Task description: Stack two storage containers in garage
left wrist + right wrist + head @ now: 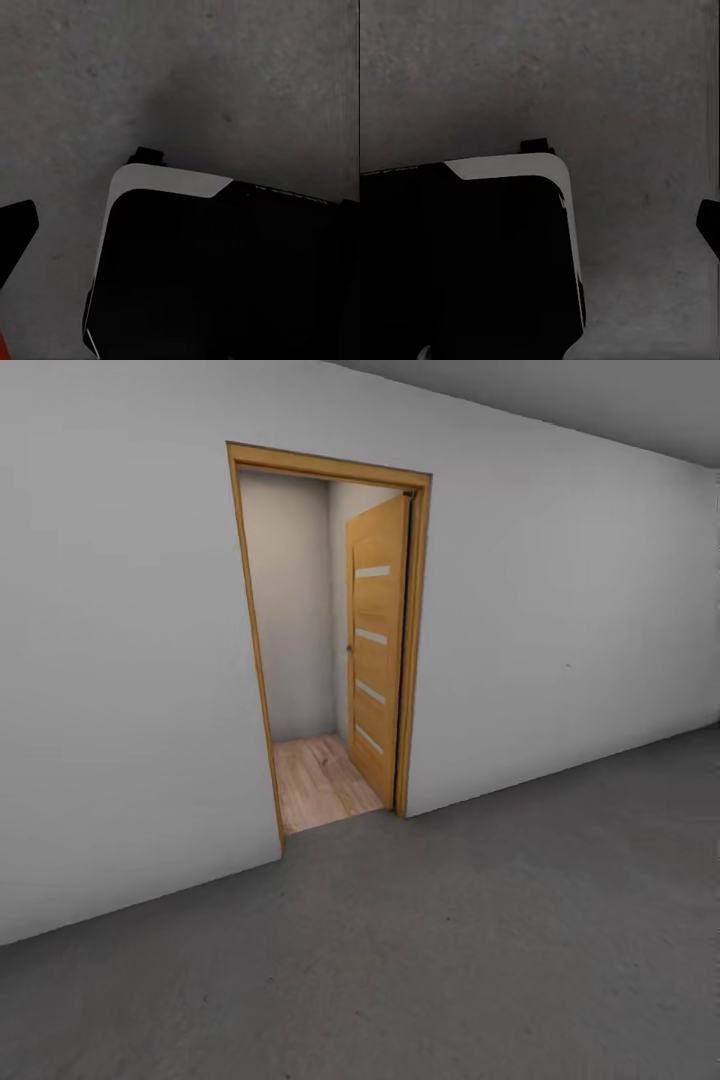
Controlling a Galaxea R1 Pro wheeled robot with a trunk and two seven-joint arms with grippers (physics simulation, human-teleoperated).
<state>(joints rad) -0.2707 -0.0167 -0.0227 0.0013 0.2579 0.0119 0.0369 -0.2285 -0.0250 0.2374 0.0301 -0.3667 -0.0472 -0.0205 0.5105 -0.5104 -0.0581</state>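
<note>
Currently the head camera is facing a plain grey-white wall of the garage, with an open doorway cut into it left of centre. The wooden frame is running around the opening on both sides and the top. The wooden door, with four pale horizontal slots, is standing swung inward against the right side of the passage, so the opening is reading clear across most of its width. Light wood plank flooring is starting right at the threshold and running back to a pale wall. The floor, dark grey mottled concrete, is lying open from the wall's base edge to the near edge of the view, nothing standing on it there.

The left wrist camera is looking down at the concrete and at the robot base, black with a rounded white-trimmed corner. One dark fingertip is poking in at the picture's edge, and a sliver of red-orange is showing in the corner; can't tell whether it's one of the storage containers. The right wrist camera is showing the base's other corner and one dark fingertip over the concrete.

Can't tell for either gripper whether the jaws are apart or closed.
</note>
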